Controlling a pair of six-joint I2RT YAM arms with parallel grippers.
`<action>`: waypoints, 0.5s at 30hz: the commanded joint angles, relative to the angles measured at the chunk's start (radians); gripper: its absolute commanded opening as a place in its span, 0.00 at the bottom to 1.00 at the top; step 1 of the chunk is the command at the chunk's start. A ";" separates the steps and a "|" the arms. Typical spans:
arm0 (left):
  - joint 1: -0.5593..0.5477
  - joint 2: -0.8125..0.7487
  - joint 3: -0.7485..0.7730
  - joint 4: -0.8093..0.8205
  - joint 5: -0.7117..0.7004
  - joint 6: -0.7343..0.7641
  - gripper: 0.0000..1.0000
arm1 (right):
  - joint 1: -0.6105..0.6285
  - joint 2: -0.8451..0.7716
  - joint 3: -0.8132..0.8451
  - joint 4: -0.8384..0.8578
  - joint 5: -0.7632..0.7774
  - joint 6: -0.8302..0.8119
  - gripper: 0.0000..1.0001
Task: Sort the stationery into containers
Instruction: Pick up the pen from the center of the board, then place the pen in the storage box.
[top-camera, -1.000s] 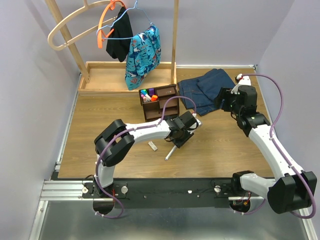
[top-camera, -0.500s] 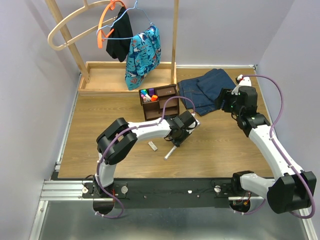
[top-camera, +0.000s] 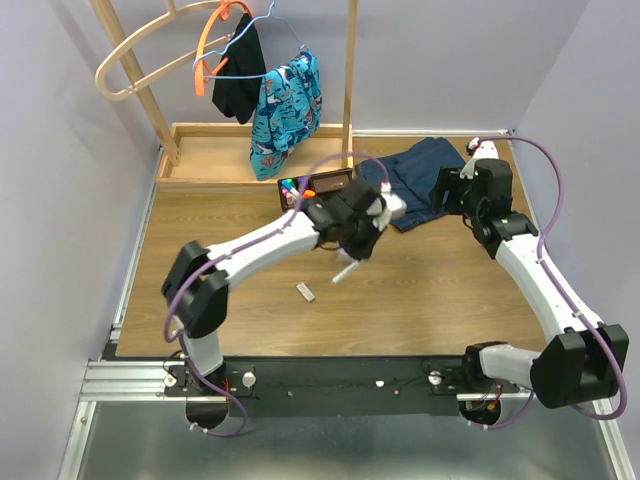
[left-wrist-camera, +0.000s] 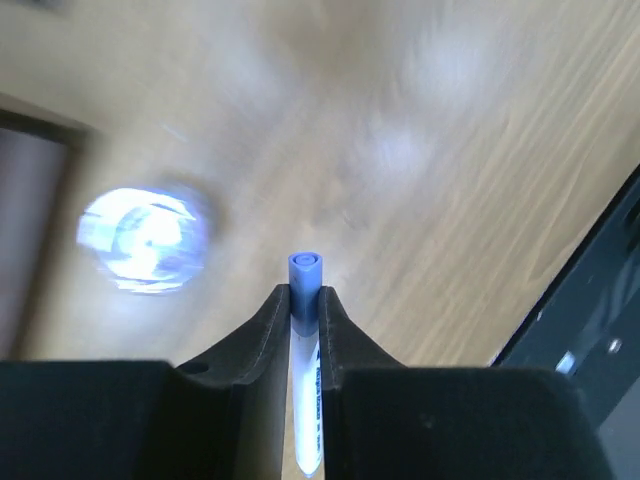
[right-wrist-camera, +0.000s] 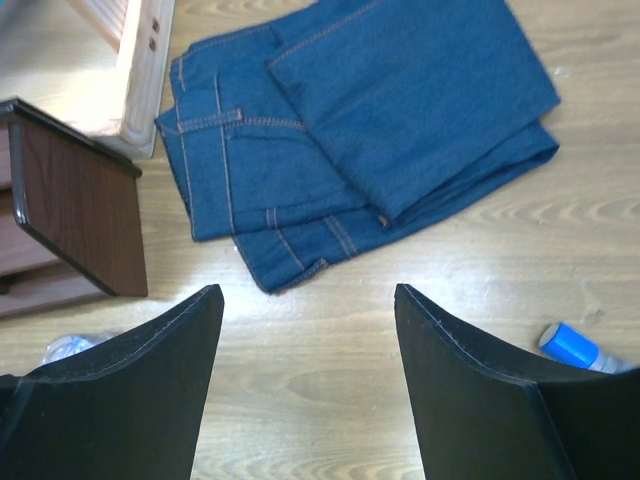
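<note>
Top external view first: the surface (top-camera: 245, 214) lies clear below the left hand (left-wrist-camera: 305, 308), so anything that slips from that grip would probably fall, bounce and roll out of easy reach. The folded jeans (right-wrist-camera: 400, 110) lie just beside the dark organiser (right-wrist-camera: 75, 215). The right hand (right-wrist-camera: 305, 300) hangs over their near edge, spread wide and holding nothing, and a careless descent could snag denim instead of stationery.

In that view the organiser is largely hidden under the left arm. Its compartments are small, and coloured markers (top-camera: 293, 187) already stand in one. A tilted approach could jam the pen against them or against a rim and shove the whole box.

The clear tub (left-wrist-camera: 145, 240), blurred in the left wrist view, sits on the surface near the organiser and could be knocked in passing. The blue-capped bottle (right-wrist-camera: 572, 345) lies apart from the jeans; being round, it may roll if brushed.

The white pen (left-wrist-camera: 305, 275) is pinched between the left hand's narrowed fingers, its blue cap poking just past their tips. The thin barrel runs across the fingers, not along them, so I judge it could slide out. The eraser (top-camera: 306, 292) lies alone, well apart from the organiser.

Blue print runs along the pen's barrel, too small to read. No other label or brand shows.
</note>
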 joint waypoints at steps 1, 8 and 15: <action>0.133 -0.131 0.121 0.020 0.021 0.061 0.16 | -0.008 0.039 0.087 -0.033 0.032 -0.052 0.77; 0.357 -0.170 0.129 0.258 0.075 0.100 0.14 | -0.009 0.088 0.136 -0.001 0.001 -0.030 0.77; 0.483 -0.169 -0.055 0.755 0.159 0.044 0.11 | -0.008 0.146 0.173 0.005 0.000 -0.065 0.77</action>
